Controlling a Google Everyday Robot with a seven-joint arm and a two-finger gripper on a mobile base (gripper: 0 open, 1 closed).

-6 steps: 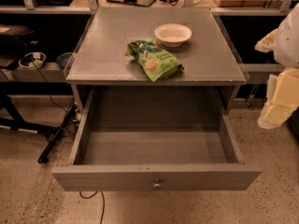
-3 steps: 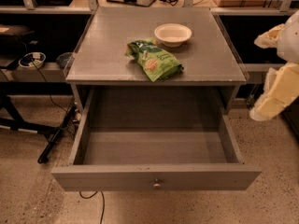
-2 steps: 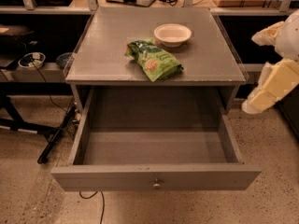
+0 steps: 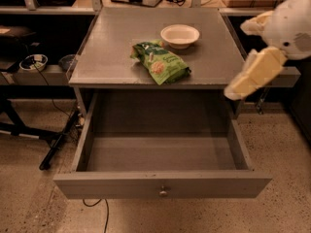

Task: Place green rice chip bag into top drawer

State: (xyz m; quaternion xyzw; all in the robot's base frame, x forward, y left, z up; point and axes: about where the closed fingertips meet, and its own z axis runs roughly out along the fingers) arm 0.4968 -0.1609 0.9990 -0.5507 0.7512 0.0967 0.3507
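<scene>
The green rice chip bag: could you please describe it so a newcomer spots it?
On the cabinet top above the open top drawer, the green rice chip bag lies near the front edge, left of the gripper. Unlike the white bowl behind, it is crinkly green.

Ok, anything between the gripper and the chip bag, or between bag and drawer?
Nothing visible. The cream gripper hangs right of the crinkly green rice chip bag; the white round bowl sits behind the bag, off that line. The wide grey top drawer stands open below.
</scene>
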